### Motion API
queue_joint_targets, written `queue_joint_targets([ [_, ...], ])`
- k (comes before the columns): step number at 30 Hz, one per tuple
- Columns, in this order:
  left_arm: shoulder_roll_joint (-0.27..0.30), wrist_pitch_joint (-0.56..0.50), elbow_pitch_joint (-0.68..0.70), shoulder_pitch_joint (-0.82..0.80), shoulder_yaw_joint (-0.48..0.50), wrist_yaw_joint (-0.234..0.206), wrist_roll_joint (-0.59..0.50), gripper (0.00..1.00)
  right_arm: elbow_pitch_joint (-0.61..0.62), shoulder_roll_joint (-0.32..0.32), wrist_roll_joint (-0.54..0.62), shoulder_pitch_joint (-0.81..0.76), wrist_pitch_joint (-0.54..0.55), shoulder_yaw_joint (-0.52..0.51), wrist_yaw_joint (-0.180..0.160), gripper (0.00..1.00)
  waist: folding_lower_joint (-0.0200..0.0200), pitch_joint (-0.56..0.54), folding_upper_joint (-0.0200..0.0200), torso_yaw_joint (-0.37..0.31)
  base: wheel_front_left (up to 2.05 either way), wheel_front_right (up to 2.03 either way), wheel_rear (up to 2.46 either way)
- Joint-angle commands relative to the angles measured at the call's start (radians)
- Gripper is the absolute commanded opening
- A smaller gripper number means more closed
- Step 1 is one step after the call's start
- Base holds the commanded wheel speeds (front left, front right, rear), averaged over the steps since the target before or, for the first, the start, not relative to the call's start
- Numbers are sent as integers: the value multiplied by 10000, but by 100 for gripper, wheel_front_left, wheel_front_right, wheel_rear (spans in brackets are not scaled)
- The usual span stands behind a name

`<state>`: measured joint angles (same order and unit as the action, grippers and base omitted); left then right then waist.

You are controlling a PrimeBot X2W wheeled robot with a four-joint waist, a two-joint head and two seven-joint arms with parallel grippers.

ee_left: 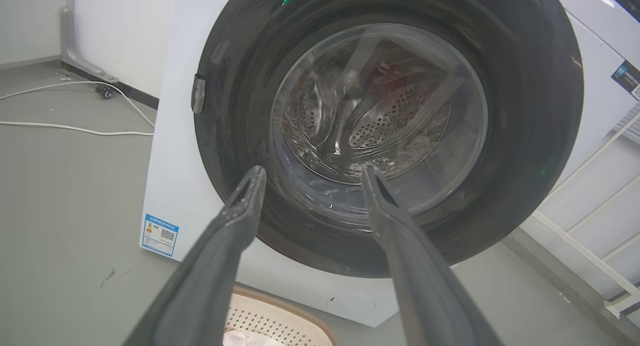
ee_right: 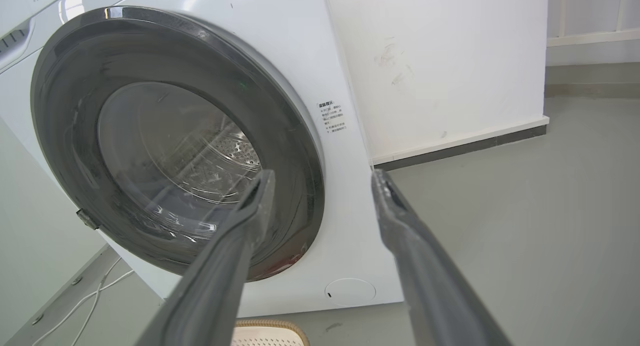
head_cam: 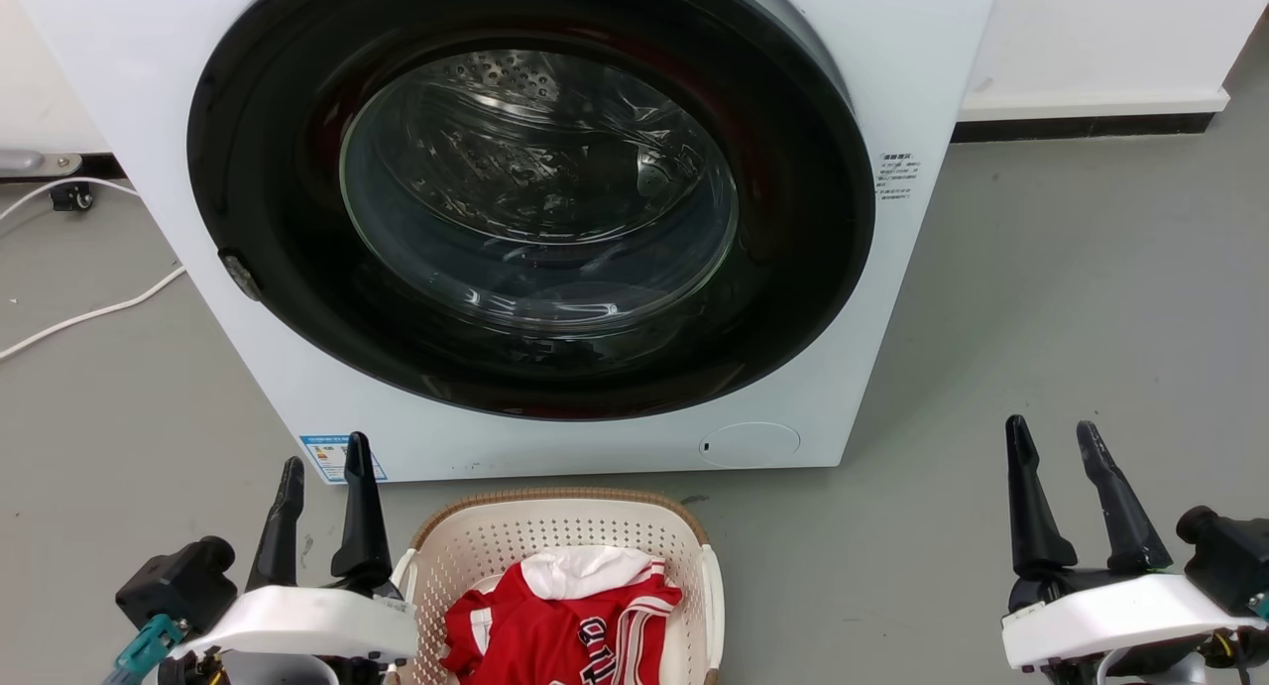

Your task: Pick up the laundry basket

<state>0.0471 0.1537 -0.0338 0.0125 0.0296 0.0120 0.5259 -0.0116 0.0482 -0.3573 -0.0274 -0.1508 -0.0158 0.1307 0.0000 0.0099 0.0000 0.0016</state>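
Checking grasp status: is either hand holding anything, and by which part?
Nothing is held: left hand and right hand are open; the laundry basket sits ungrasped.

Left gripper (head_cam: 325, 455) and right gripper (head_cam: 1052, 427): two long tapered black fingers (head_cam: 362, 512) each, on white wrist shells (head_cam: 307, 621); teal plug (head_cam: 149, 646) at left's seven o'clock.

No text is legible. A blue QR-code label (ee_left: 160, 235) sits lower left of the washing machine door (head_cam: 530, 194), a fine-print sticker (head_cam: 897, 177) right.
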Motion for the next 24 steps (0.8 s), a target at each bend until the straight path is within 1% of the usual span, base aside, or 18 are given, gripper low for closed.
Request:
queue_joint_targets([
  [1,35,72,133,7,-21,-28,-207,100,151,33,229,-50,-110,17,0,100,0,3,0,-1,0,0,0],
  [7,37,224,153,116,-44,6,-815,100,245,34,904,-114,-248,86,0,100,0,-2,0,-14,0,0,0],
  [24,40,606,25,264,-185,-390,-2645,100,378,33,2576,-337,-632,141,-1,100,0,18,0,-29,0,0,0],
])
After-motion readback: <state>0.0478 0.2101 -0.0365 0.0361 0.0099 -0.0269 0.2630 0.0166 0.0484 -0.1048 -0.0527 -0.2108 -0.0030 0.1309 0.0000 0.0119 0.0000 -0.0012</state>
